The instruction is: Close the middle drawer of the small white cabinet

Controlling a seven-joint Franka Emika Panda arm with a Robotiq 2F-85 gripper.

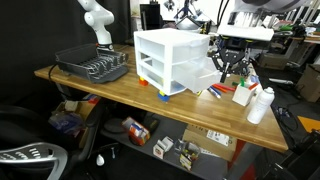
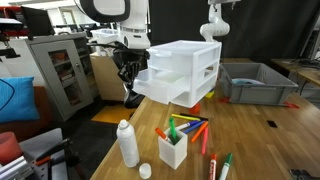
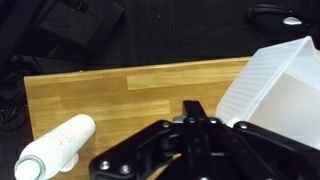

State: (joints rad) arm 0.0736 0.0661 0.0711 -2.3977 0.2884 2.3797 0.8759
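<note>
In the wrist view the black Robotiq gripper (image 3: 190, 150) fills the foreground; its jaws are shut. Just beside it is the translucent-white plastic middle drawer (image 3: 275, 90), pulled out from the small white plastic cabinet (image 2: 183, 68) on the wooden table (image 2: 255, 135). A white plastic bottle (image 3: 55, 148) stands nearby.

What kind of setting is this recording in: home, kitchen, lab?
Most likely a robotics lab or workshop. A second white robot arm stands behind the wooden table, and a metal equipment cabinet and dark curtains fill the background.
</note>
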